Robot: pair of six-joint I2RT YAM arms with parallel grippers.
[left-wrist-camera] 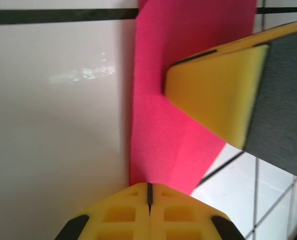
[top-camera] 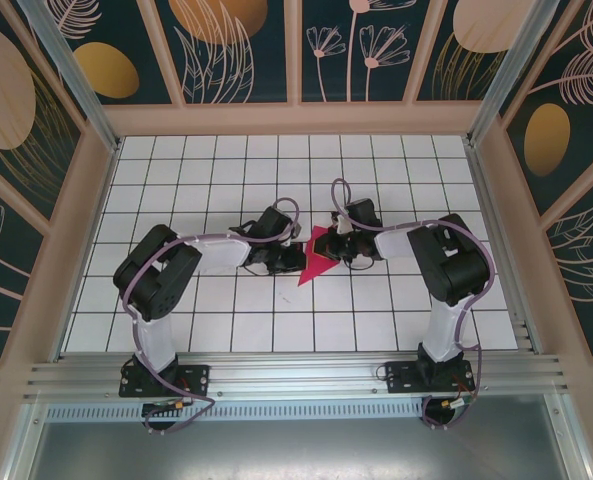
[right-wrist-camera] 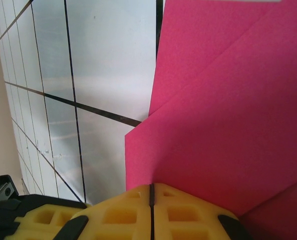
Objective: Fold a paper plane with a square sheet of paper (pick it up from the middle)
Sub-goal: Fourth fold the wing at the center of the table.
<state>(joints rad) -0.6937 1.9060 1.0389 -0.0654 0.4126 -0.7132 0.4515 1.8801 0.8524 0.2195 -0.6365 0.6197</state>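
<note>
Top external: folded paper (top-camera: 316,265) sits between left tool (top-camera: 285,258) and right tool (top-camera: 342,247)

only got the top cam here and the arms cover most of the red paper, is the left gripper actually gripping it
observer: no, in the left wrist view the left gripper is shut, with the paper lying under its closed jaws.
operator: and the right one
observer: the right wrist view shows the right gripper shut on top of the paper too.
operator: any folds in it yet
observer: yes, that same view shows one layer with a diagonal edge lying over another layer.
</note>
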